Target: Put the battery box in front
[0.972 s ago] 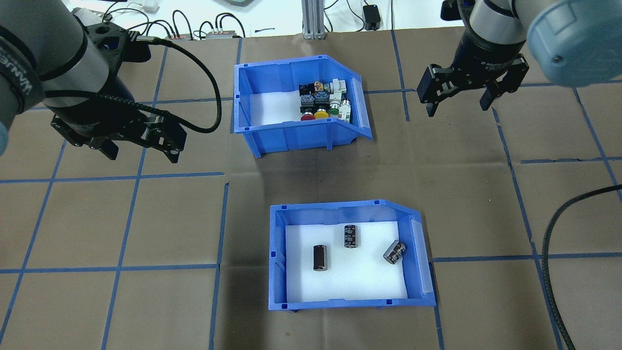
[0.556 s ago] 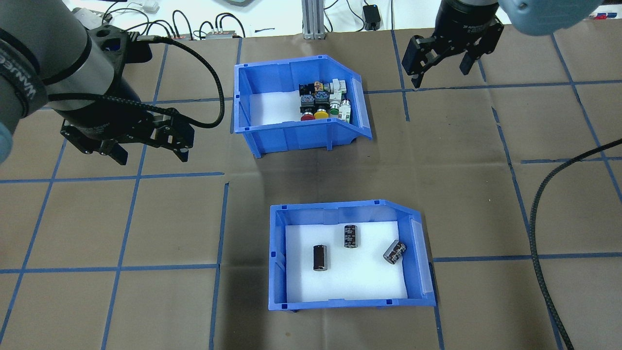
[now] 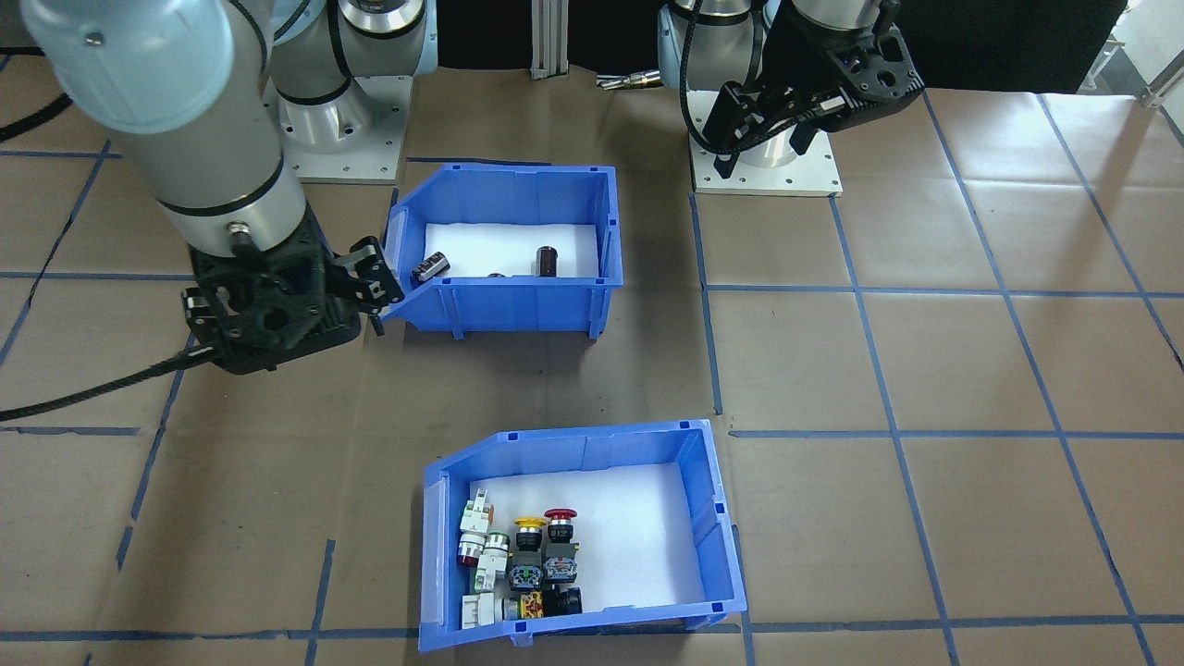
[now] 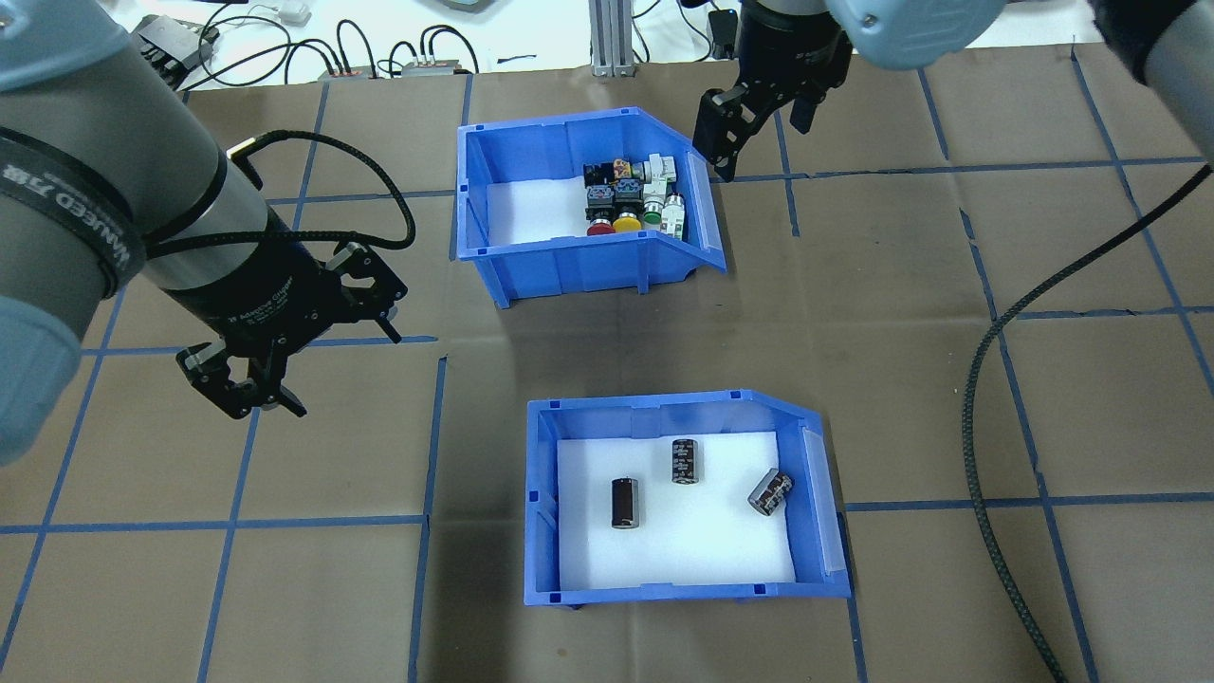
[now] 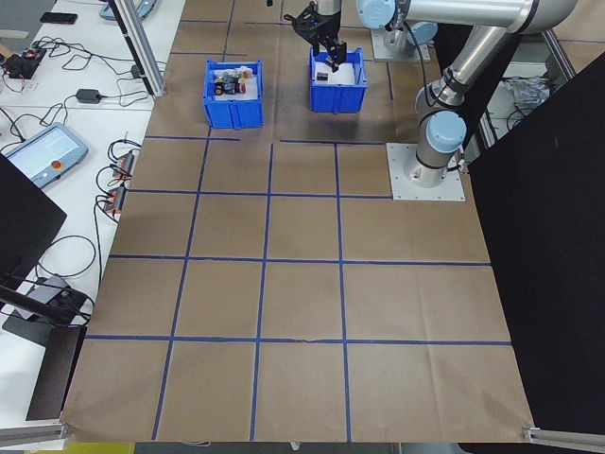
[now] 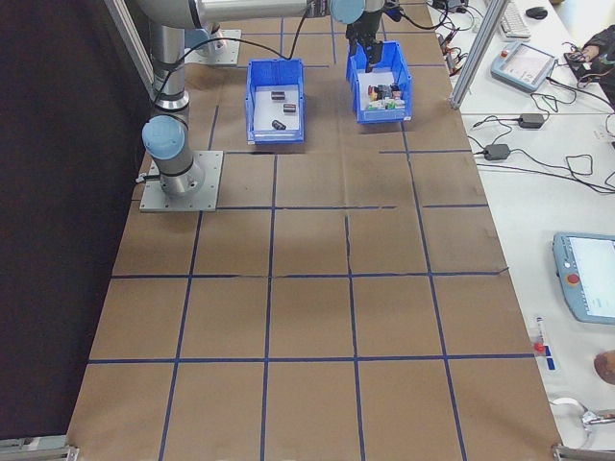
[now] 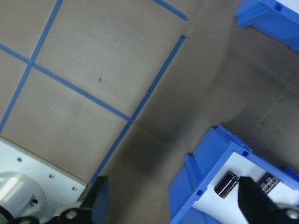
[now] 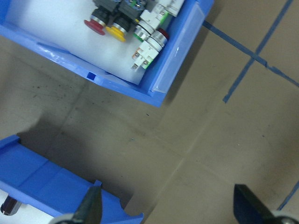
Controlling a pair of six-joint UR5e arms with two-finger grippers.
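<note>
The battery box (image 4: 683,594) is a blue bin with a white foam liner and three dark cells lying loose in it. It sits on the near half of the table, and shows close to the robot's bases in the front-facing view (image 3: 504,310). My left gripper (image 4: 313,365) hovers open to the box's left, apart from it; the left wrist view shows the box's corner (image 7: 205,172). My right gripper (image 4: 759,142) hangs open beside the sloped lip of the other blue bin (image 4: 569,267), which holds colourful push-button switches (image 4: 631,199). Neither gripper holds anything.
Brown paper with a blue tape grid covers the table. Cables and small boxes (image 4: 379,59) and an aluminium post (image 4: 612,38) line the far edge. A black cable (image 4: 986,446) hangs over the right side. The arm bases (image 3: 768,162) stand behind the battery box.
My right gripper has swung left, from the far right up to the switch bin's lip. My left gripper has turned and come nearer, toward the battery box. Both stayed open; the bins have not moved.
</note>
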